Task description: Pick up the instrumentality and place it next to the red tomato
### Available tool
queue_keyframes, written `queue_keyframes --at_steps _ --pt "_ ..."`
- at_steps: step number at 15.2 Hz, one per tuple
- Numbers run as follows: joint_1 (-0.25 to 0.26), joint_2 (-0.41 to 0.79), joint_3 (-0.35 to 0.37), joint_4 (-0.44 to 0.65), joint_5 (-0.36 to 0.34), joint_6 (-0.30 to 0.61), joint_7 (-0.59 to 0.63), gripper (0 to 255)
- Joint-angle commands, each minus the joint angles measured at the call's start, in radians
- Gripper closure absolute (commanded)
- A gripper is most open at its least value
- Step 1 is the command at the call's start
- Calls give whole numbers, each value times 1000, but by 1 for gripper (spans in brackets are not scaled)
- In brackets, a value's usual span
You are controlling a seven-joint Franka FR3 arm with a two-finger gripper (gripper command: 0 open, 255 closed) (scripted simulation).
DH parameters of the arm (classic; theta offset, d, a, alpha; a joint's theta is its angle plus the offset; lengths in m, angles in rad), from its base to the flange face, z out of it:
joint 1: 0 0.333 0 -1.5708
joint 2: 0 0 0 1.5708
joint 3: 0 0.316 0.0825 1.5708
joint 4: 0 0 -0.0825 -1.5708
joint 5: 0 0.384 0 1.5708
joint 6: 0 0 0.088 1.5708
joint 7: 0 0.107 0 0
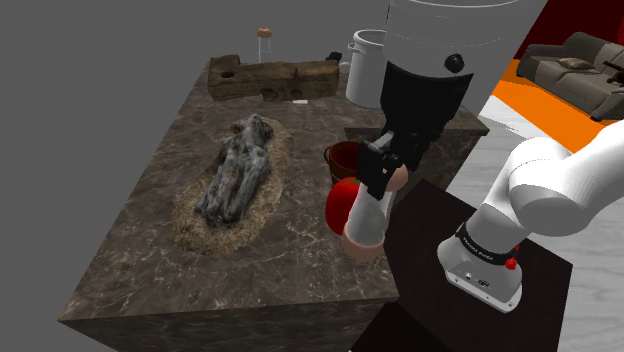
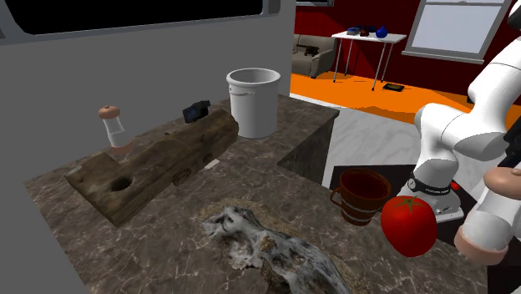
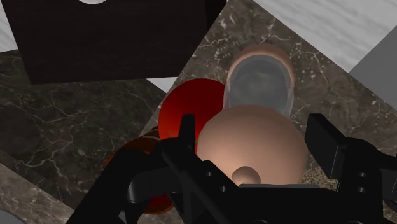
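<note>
Between the black fingers of the gripper (image 3: 254, 130) I see the shaker (image 3: 257, 121), a clear-bodied piece with a tan domed cap at each end. The fingers stand open at its upper cap and do not press on it, so it is not yet clasped.

At the middle of the shoulder view the shaker (image 1: 365, 222) is upright, its lower end toward the bottom of the frame near the counter's (image 1: 150, 230) near edge. I cannot tell whether that end touches the marble. The red tomato (image 1: 343, 205) sits just beside it on its left, overlapping it in that view, and a brown cup (image 1: 345, 158) stands right behind the tomato.

From the dark stand (image 1: 450, 240) at the lower right the white arm (image 1: 555, 190) climbs, folds at the elbow, and drops a thick link from the top edge, so the gripper (image 1: 385, 170) points down and slightly left.

Farther up-left lie a grey driftwood piece (image 1: 238, 168), a wooden block (image 1: 270, 78), a white bucket (image 1: 362, 65) and a second shaker (image 1: 264, 35).
</note>
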Motion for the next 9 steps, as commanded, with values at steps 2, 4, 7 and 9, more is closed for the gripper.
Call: queue_keyframes --at_steps 2,4,7,9 --pt "5 -10 6 -47 8 39 -2 255" --pt "8 -13 11 -76 13 65 -2 255" --pt "11 -16 19 -117 19 104 -2 255" --pt "13 -17 25 -144 24 130 -2 255"
